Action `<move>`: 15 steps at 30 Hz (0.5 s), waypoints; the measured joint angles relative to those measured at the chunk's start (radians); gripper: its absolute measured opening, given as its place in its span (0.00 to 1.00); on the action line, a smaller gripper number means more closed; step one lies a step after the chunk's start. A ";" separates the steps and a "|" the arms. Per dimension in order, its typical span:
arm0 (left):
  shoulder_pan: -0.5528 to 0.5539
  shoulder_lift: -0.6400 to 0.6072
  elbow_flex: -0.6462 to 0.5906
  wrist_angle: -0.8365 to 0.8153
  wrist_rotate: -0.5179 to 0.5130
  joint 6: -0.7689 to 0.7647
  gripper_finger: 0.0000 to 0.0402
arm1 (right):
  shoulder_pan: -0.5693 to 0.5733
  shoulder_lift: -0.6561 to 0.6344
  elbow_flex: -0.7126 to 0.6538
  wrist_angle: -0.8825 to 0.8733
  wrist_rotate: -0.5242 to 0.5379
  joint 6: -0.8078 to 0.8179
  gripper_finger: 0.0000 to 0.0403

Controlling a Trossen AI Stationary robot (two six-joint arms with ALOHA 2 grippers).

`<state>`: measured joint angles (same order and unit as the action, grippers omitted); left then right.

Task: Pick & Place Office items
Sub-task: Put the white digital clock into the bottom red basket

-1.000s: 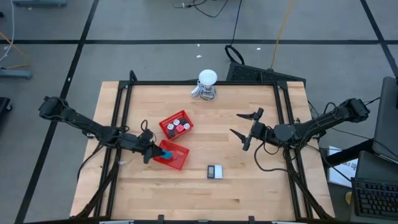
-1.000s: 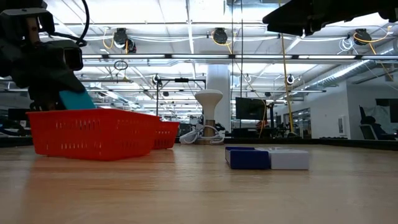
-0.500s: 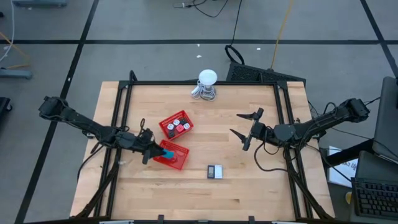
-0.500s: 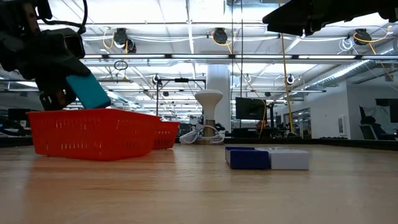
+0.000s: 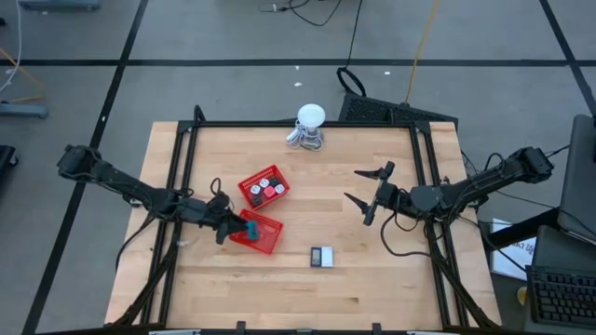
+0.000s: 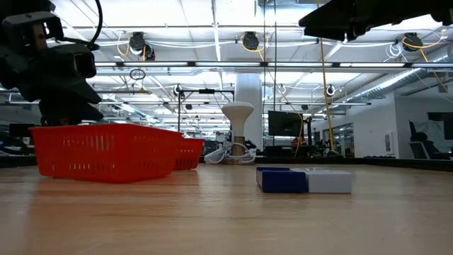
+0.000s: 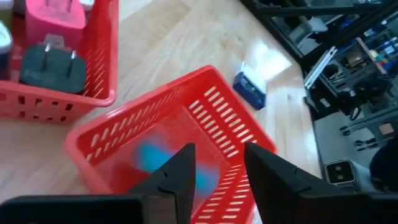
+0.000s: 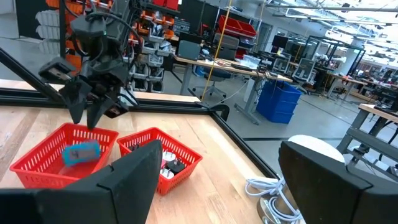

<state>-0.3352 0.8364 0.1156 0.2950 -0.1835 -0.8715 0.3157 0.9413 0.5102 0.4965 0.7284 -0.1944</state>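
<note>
- High view: the left claw (image 5: 226,226) is seen over the near basket (image 5: 261,233), at its left end, with a blue item (image 5: 250,230) lying inside just beside it. The far basket (image 5: 264,185) holds white, black and red items (image 5: 267,189). A blue-and-white box (image 5: 322,257) lies alone on the table (image 5: 372,270). The right claw (image 5: 370,194) is held spread wide, well apart from both baskets.
- Low view: the left claw (image 6: 62,113) is seen just above the near basket's (image 6: 106,150) rim, nothing between its fingers. The box (image 6: 304,180) lies to the right.
- Left wrist view: the fingers (image 7: 180,180) are parted, released, and the blurred blue item (image 7: 154,158) is seen on the basket (image 7: 217,112) floor beyond them. A pink plug (image 7: 55,18) and a black plug (image 7: 51,70) lie in the other basket (image 7: 99,62).
- Right wrist view: the blue item (image 8: 82,152) rests in the left-hand basket (image 8: 37,168), below the left claw (image 8: 93,109).
</note>
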 joint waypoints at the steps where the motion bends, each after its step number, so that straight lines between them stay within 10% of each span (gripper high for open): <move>1: 0.004 0.000 0.000 -0.008 0.000 0.000 0.36 | 0.000 0.000 0.000 0.000 0.000 0.000 0.77; 7: 0.037 -0.001 0.000 0.004 0.033 0.002 0.43 | 0.000 -0.001 0.000 -0.017 -0.026 0.173 0.77; 15: 0.098 -0.031 0.000 0.172 0.150 0.004 0.46 | 0.000 0.018 0.000 -0.019 -0.460 0.314 0.77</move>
<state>-0.2375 0.8055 0.1158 0.4666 -0.0337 -0.8677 0.3157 0.9591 0.5102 0.4774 0.2683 0.1192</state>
